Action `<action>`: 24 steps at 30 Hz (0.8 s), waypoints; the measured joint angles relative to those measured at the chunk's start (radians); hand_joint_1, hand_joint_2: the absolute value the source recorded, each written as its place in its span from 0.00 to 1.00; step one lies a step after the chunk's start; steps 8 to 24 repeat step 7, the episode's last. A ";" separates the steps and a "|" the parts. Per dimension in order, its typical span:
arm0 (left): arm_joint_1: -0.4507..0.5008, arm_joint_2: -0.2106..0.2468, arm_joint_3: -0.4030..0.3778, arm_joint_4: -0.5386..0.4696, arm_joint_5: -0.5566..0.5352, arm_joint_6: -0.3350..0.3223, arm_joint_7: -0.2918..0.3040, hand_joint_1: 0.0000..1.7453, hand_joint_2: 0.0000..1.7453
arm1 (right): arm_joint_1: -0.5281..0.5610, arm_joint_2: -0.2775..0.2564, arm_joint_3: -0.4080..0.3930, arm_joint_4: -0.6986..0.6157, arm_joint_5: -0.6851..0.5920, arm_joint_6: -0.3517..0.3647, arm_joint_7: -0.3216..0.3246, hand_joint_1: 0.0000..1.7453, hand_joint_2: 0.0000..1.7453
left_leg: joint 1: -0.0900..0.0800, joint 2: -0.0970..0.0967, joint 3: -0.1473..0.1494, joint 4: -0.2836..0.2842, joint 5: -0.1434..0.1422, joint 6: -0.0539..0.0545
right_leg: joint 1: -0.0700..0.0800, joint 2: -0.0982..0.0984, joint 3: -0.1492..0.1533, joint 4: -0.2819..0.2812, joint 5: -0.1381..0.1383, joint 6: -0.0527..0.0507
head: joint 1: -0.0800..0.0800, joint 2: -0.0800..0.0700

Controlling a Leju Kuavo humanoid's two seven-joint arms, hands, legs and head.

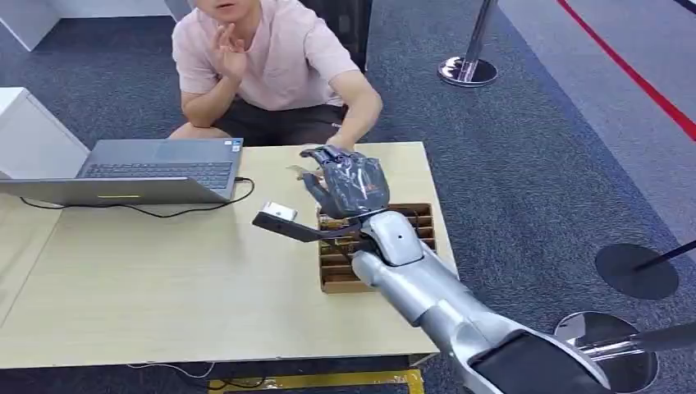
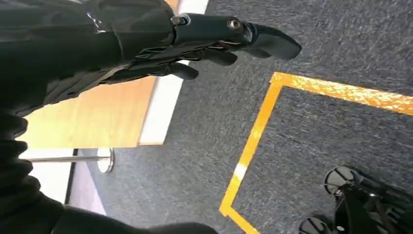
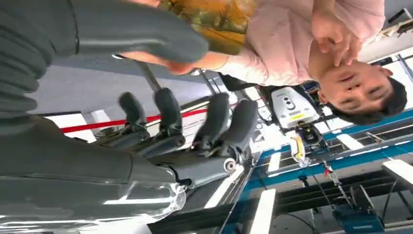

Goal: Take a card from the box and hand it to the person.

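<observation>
The brown cardboard box (image 1: 423, 236) with slotted cards stands on the right side of the wooden table (image 1: 164, 279). My right hand (image 1: 349, 185) is raised above the box's far end and reaches toward the seated person. Their hand (image 1: 336, 148) is beyond my thumb. In the right wrist view an orange and green card (image 3: 219, 17) lies beyond my thumb (image 3: 141, 29), with the person's arm along it. My right hand (image 3: 195, 126) has its fingers well apart from the thumb, with nothing between them. My left hand (image 2: 219, 39) hangs beside the table edge over the carpet, fingers stretched and empty.
An open grey laptop (image 1: 156, 168) with a black cable sits at the table's far left. Stanchion bases stand on the carpet at the far right (image 1: 468, 71) and near right (image 1: 636, 271). Yellow tape (image 2: 253, 141) marks the floor.
</observation>
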 joint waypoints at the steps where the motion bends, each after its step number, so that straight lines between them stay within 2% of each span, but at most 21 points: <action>1: 0.000 0.000 0.000 0.000 0.002 0.004 0.000 0.00 0.00 | -0.003 0.004 -0.002 0.009 0.000 0.000 -0.001 0.00 1.00 | 0.000 0.000 0.000 0.000 0.000 0.000 | 0.000 0.000 0.000 0.000 0.000 0.000 | 0.000 0.000; 7: 0.001 0.000 0.000 0.000 0.008 0.013 0.002 0.00 0.00 | -0.019 0.019 -0.025 0.049 -0.010 0.000 -0.018 0.00 1.00 | 0.000 0.000 0.000 0.000 0.000 0.000 | 0.000 0.000 0.000 0.000 0.000 0.000 | 0.000 0.000; 24: 0.001 0.000 0.000 0.000 0.008 0.013 0.002 0.00 0.00 | -0.019 0.019 -0.025 0.049 -0.010 0.000 -0.018 0.00 1.00 | 0.000 0.000 0.000 0.000 0.000 0.000 | 0.000 0.000 0.000 0.000 0.000 0.000 | 0.000 0.000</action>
